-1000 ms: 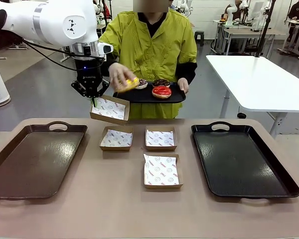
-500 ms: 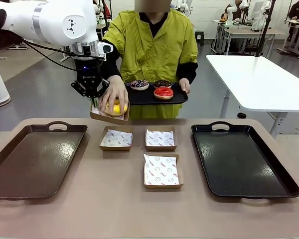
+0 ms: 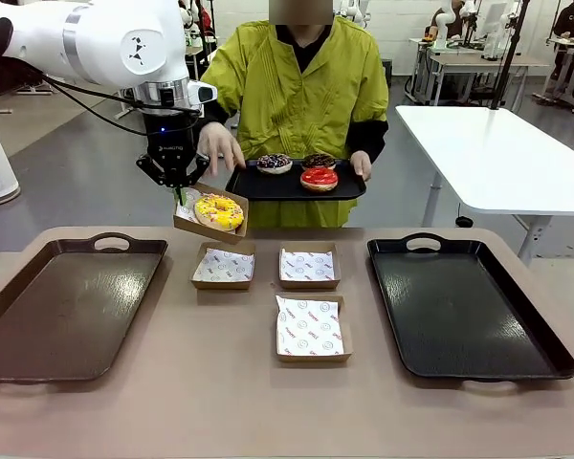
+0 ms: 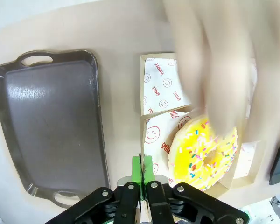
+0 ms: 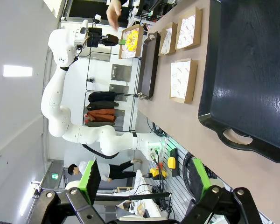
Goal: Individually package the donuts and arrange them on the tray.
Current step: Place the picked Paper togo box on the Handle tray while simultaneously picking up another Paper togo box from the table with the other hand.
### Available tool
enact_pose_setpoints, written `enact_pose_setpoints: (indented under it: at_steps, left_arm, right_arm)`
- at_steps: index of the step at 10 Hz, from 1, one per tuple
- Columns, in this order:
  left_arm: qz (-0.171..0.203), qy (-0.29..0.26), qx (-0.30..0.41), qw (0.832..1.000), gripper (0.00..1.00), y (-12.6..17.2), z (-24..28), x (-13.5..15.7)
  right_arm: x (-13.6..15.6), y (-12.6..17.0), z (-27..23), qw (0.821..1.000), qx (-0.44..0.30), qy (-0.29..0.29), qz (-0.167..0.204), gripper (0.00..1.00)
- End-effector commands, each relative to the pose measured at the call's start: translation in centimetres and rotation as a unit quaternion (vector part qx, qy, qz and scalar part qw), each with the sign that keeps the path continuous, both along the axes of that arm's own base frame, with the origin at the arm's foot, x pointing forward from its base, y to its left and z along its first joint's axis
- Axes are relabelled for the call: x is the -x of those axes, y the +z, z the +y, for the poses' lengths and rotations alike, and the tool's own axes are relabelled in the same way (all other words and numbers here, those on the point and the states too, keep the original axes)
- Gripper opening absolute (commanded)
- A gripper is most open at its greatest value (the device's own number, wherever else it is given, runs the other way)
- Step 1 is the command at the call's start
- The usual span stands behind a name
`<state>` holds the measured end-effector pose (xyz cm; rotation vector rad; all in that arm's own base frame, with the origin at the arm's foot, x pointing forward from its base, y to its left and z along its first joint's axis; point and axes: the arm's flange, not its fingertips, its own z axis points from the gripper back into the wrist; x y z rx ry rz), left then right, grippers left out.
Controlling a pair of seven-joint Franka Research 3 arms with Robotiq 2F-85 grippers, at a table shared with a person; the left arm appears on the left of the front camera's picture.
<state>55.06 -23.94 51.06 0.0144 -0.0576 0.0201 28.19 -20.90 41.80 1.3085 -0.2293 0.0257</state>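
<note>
Counted one of four packaged: yellow-iced donut in box raised at far left, edge clamped in left gripper. Found three donuts left on person's tray; right gripper spread wide, empty.

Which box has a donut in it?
The box the left claw holds up in the air, with the yellow donut inside. The three boxes on the table have just paper.

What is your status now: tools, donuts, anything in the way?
Left tool shut on lifted cardboard box edge. Right tool open, empty. Yellow donut in that box; other donuts on person's tray. Person's hand near box.
</note>
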Motion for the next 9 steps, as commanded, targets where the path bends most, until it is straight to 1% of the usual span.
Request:
enact_pose_setpoints:
  at_steps: [1,4,5,6,7,8,9]
  left_arm:
    - [0.000,0.007,-0.001,1.000,0.00,0.0,0.2,0.6]
    - [0.000,0.007,-0.001,1.000,0.00,0.0,0.2,0.6]
    - [0.000,0.000,0.000,1.000,0.01,0.0,0.0,0.0]
    - [-0.001,-0.024,0.025,0.999,0.01,1.1,1.1,0.7]
    - [-0.002,-0.047,0.047,0.998,0.01,2.2,2.3,2.2]
    - [-0.001,-0.055,0.054,0.997,0.01,2.9,3.5,4.0]
    - [0.009,-0.062,0.047,0.997,0.01,3.4,5.0,5.1]
  right_arm:
    - [0.0,0.0,-0.1,1.000,-0.007,0.000,-0.005,1.00]
    - [0.0,0.0,-0.1,1.000,-0.007,0.000,-0.005,1.00]
    - [0.0,0.0,0.0,1.000,0.000,0.000,0.000,1.00]
    - [-1.0,1.5,1.3,0.999,0.033,-0.011,0.005,1.00]
    - [-2.0,3.3,2.9,0.997,0.073,-0.010,0.004,1.00]
    - [-2.9,5.3,4.8,0.994,0.108,0.001,0.008,1.00]
    - [-4.4,7.3,7.1,0.990,0.142,0.000,0.009,1.00]
